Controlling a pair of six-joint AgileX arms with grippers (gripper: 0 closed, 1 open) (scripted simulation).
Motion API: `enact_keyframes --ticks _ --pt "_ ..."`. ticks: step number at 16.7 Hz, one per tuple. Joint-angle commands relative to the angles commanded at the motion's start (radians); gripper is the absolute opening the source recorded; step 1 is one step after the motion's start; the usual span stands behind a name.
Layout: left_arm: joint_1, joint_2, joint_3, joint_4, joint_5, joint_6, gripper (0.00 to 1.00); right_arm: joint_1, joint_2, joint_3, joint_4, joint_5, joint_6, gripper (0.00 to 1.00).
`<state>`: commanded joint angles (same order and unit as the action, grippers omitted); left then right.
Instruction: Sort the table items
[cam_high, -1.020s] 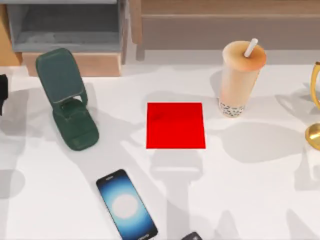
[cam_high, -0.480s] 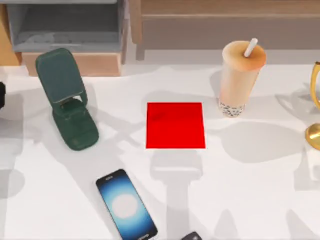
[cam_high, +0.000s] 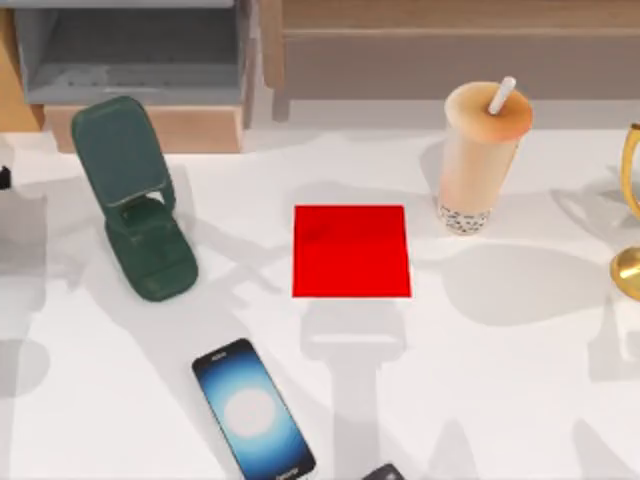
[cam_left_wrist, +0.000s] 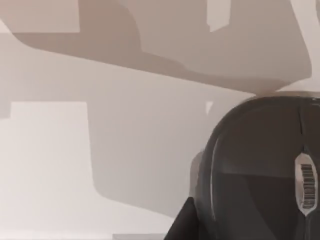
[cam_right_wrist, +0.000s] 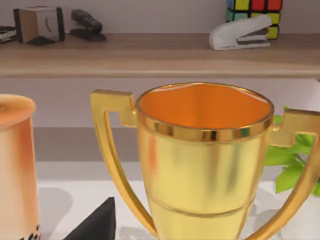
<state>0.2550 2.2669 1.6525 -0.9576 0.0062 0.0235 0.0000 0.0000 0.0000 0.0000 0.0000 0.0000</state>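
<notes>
- Along the table's (cam_high: 520, 400) back edge stands the bubble-tea cup (cam_high: 478, 160), upright with its white straw (cam_high: 501, 96), just right of a flat red square (cam_high: 351, 251).
- Near the front edge the smartphone (cam_high: 254, 410) lies screen-up and slanted, with bare white tabletop on both its sides (the roomiest stretch is front right).
- At the left, a dark green phone stand (cam_high: 137, 200) sits tilted back, well apart from the red square.
- From my left wrist, the dark grey computer mouse (cam_left_wrist: 260, 175) sits close below on the white surface; whether my left gripper is apart or together, I cannot tell.
- From my right wrist, a gold trophy cup (cam_right_wrist: 205, 160) stands close ahead at the table's right edge, the bubble-tea cup beside it; my right gripper's state I cannot tell either.
- Behind them, a wooden shelf (cam_right_wrist: 150, 55) carries a white stapler (cam_right_wrist: 240, 32).
</notes>
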Motion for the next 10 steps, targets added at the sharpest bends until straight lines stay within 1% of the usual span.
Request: enact_keyframes --ticks 3,4,10 --pt "0.000 0.000 0.000 0.000 0.000 0.000 0.02 0.000 0.000 0.000 0.000 0.000 0.000 1.00" --pt "0.000 0.000 0.000 0.000 0.000 0.000 0.00 0.000 0.000 0.000 0.000 0.000 0.000 1.00" --pt "0.000 0.000 0.000 0.000 0.000 0.000 0.00 0.000 0.000 0.000 0.000 0.000 0.000 1.00"
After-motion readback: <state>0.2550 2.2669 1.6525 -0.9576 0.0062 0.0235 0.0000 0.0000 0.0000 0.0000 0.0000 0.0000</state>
